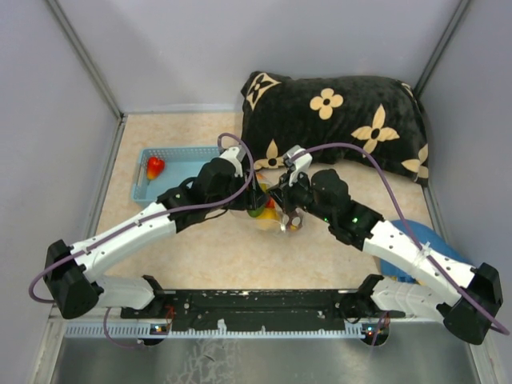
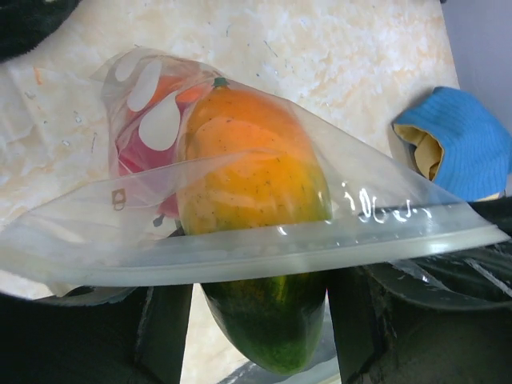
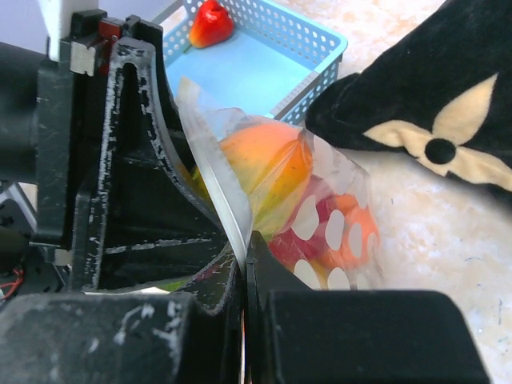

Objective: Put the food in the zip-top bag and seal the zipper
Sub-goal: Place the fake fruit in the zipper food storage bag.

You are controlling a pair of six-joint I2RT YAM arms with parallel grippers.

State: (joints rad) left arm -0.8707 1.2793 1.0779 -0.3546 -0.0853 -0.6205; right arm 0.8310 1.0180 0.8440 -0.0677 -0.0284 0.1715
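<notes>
Where the two arms meet over the middle of the table [image 1: 216, 252], the zip-top bag [image 1: 270, 216] hangs between them, just in front of the black flowered pillow [image 1: 344, 120]. The right gripper [image 3: 244, 248] is clenched tight on the zipper [image 3: 218, 188], the clear strip running straight down into its closed jaws. The left gripper [image 2: 260, 290] has its fingers [image 2: 164, 328] on either side of an orange-and-green fruit [image 2: 268, 332] and appears to grasp it by its green end. That fruit lies partway in the bag: its orange half sits under the dotted film, while the green end sticks out past the mouth edge, with the zipper strip crossing over it in the left wrist view. Deeper in the bag, red and orange pieces of food [image 3: 352, 236] press against the white dots. One red fruit [image 1: 154, 166] lies alone in the light blue basket [image 1: 192, 160], well apart from the bag, at the left of the table beside the pillow. A blue cloth [image 1: 400, 260] lies on the right side under the right arm.
</notes>
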